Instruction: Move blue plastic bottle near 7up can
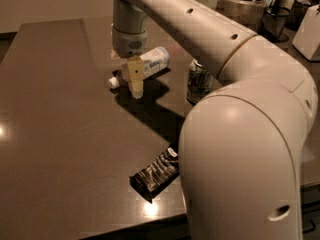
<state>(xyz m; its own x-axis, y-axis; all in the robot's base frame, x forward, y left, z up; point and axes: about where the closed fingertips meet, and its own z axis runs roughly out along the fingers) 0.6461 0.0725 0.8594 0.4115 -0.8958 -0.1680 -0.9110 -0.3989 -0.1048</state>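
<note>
The blue plastic bottle lies on its side on the dark table, with its white cap pointing left and towards me. My gripper hangs straight down just in front of the bottle's neck end, its tip close to the table surface. The 7up can stands upright to the right of the bottle, about a can's width away. My arm covers part of the can.
A black snack wrapper lies near the table's front edge. Containers and a white appliance stand at the back right. My arm's large elbow fills the right foreground.
</note>
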